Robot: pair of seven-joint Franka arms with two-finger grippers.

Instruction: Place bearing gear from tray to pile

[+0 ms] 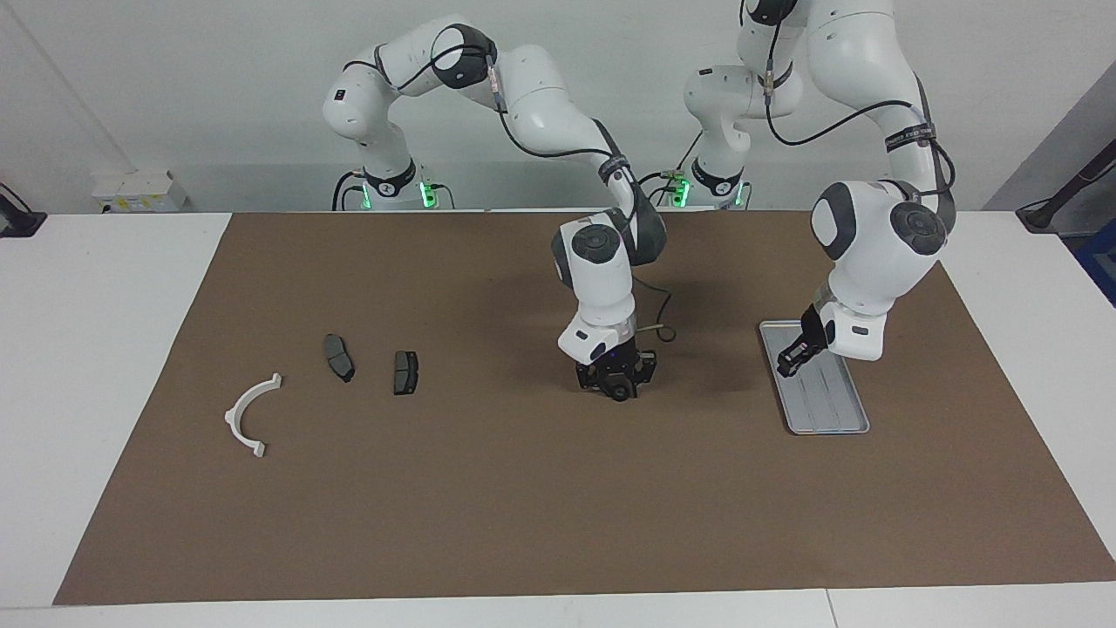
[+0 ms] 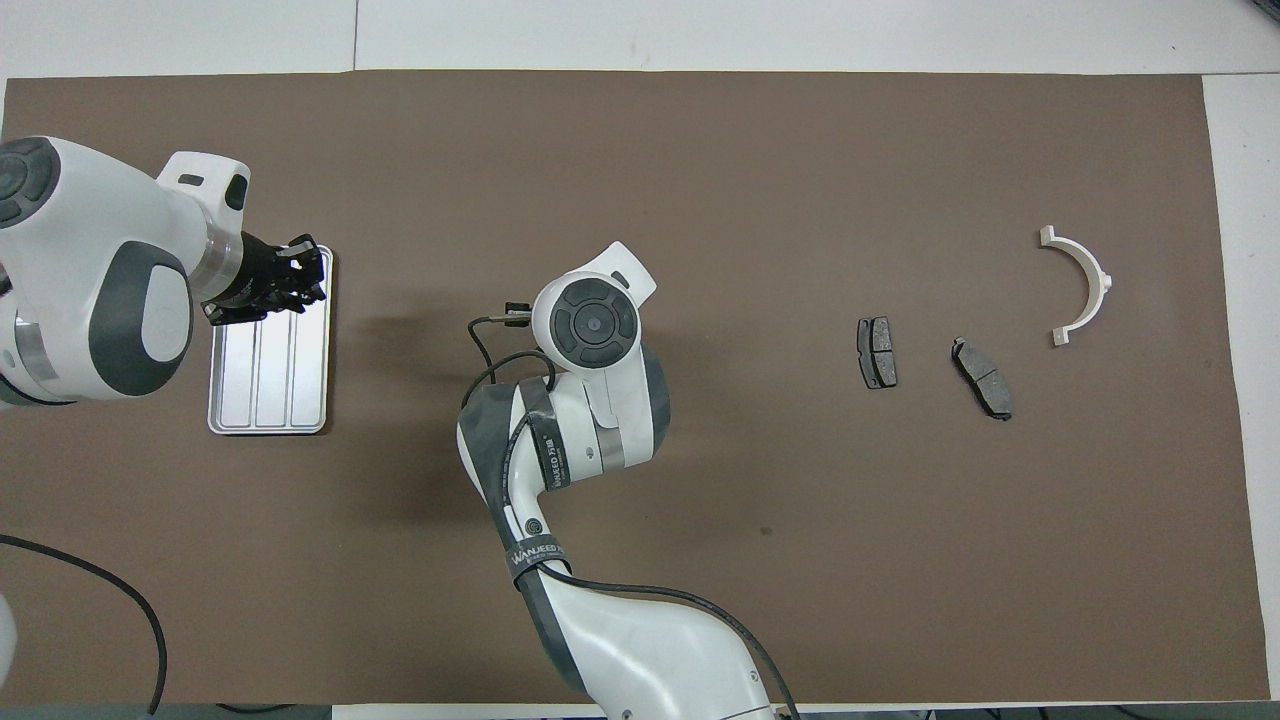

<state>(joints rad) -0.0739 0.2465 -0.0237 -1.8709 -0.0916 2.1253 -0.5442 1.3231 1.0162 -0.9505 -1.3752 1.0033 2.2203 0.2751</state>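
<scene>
The small dark bearing gear (image 1: pixel 620 395) rests on the brown mat mid-table, between the tray and the pile. My right gripper (image 1: pixel 617 388) stands straight down on it, fingers drawn in against its sides. In the overhead view the right arm's wrist (image 2: pixel 590 320) hides both gripper and gear. The grey-blue tray (image 1: pixel 828 420) (image 2: pixel 270 405) lies toward the left arm's end. My left gripper (image 1: pixel 786 367) (image 2: pixel 312 280) hangs over the tray's end nearer the robots, closed on something small. The pile is two dark brake pads (image 1: pixel 339 357) (image 1: pixel 405 372) and a white bracket (image 1: pixel 248 414).
In the overhead view the brake pads (image 2: pixel 877 352) (image 2: pixel 982 377) and the bracket (image 2: pixel 1085 285) lie spread out toward the right arm's end. The brown mat (image 1: pixel 523 506) covers most of the white table. A thin cable (image 1: pixel 656 324) loops from the right wrist.
</scene>
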